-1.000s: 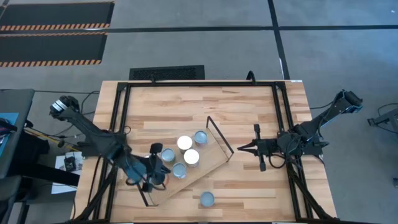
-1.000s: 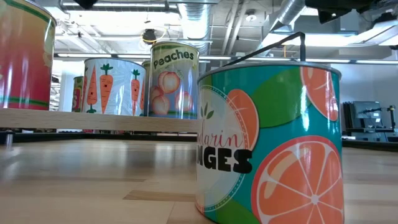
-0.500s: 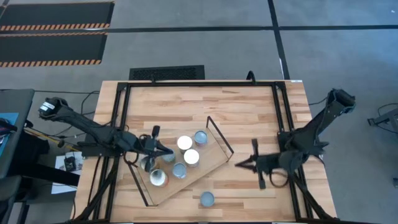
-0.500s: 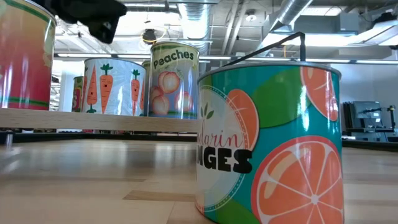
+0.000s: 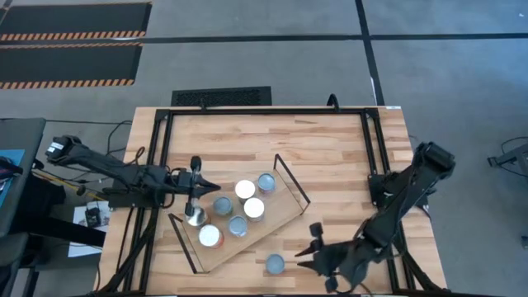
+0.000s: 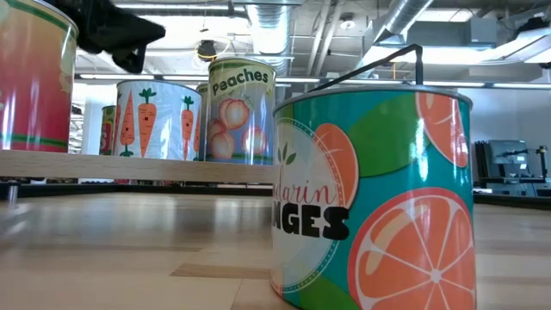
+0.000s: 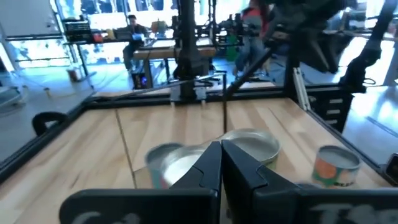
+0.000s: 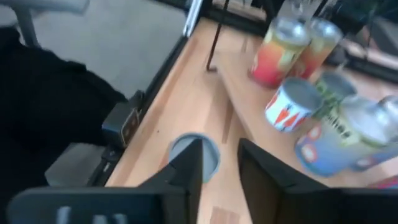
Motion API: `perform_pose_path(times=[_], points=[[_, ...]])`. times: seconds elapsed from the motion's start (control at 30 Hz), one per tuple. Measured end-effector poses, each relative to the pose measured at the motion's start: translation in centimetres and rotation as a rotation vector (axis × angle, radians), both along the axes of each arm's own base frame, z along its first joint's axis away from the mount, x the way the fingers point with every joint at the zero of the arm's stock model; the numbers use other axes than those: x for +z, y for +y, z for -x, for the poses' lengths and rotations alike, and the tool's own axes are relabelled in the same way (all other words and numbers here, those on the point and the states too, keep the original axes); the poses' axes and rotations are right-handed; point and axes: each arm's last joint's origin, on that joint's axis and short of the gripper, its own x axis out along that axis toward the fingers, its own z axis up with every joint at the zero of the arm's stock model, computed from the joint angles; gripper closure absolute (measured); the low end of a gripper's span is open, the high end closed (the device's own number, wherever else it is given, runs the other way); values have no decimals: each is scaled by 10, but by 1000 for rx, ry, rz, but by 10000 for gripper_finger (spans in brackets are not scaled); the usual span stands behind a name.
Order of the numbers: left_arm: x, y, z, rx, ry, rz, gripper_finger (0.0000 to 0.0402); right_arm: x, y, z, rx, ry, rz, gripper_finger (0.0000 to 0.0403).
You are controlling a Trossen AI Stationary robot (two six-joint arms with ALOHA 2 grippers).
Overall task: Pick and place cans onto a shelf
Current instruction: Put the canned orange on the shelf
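The shelf (image 5: 272,216), a light-wood board with black wire end frames, lies slantwise on the table. Several cans stand upright on it, among them a silver-topped one (image 5: 196,216) and a white-topped one (image 5: 210,236). One blue-grey-topped orange-label can (image 5: 274,264) (image 6: 374,198) stands alone on the tabletop near the front edge. My left gripper (image 5: 216,188) is shut, empty, and hovers over the shelf's left part (image 7: 221,158). My right gripper (image 5: 308,252) is open just right of the lone can (image 8: 196,152), touching nothing.
A black frame (image 5: 165,124) runs around the tabletop. Bare wood (image 5: 247,140) lies beyond the shelf toward the far edge. The shelf's wire end frames (image 5: 293,177) stand up at both short ends. People and desks show in the room beyond the table.
My left gripper has drawn back from the shelf's near-left end toward the far edge and turned, staying shut; two cans there now show uncovered. My right gripper has swung toward the near edge and left, toward the lone can, and has opened.
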Motion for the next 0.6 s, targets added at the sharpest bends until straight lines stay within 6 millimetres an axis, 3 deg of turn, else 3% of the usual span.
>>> perform_pose_path(times=[0.2, 0.33, 0.47, 0.6], points=[[-17, 7, 10, 25, 4, -20, 401, -10, 5, -22, -37, 143, 13, 205], [-26, 9, 17, -30, -26, -1, 401, -13, 5, -31, 2, 211, 8, 187], [-34, 15, 23, -58, -37, 18, 401, -13, 0, -38, 23, 242, -26, 219], [-37, 24, 25, -82, -27, 36, 401, -14, -7, -44, 52, 280, -59, 296]])
